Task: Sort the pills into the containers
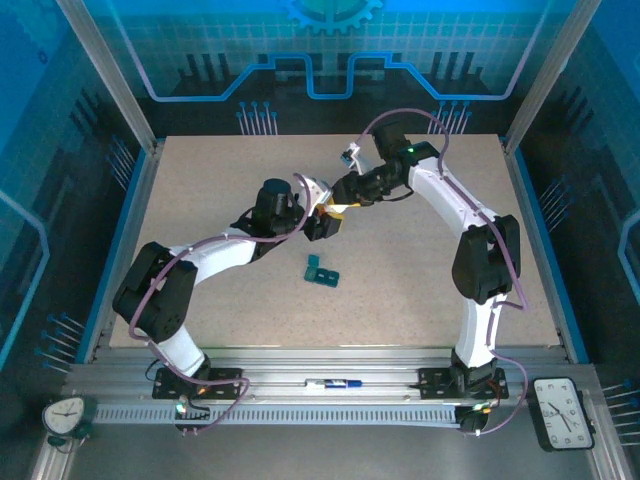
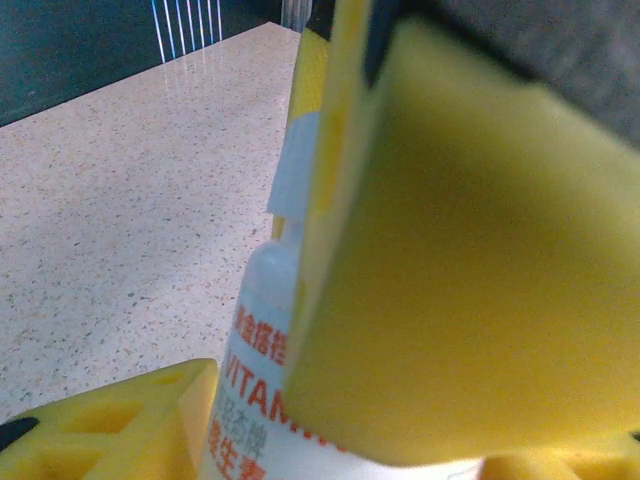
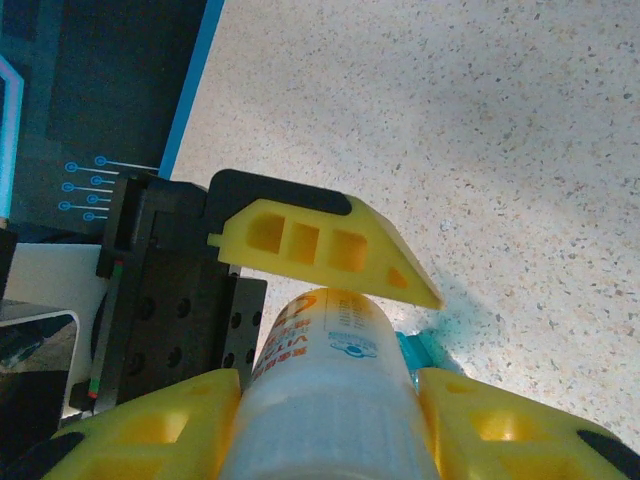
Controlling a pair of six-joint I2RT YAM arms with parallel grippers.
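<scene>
Two yellow fingers of the right gripper press on either side of a vitamin bottle, clamping its cap above the table. One finger of the left gripper lies over the bottle's far end, its partner low beside the label; whether that pair has closed on it cannot be told. Nearer the arms, the dark teal pill box sits on the speckled tabletop, apart from both grippers, its compartments too small to read.
</scene>
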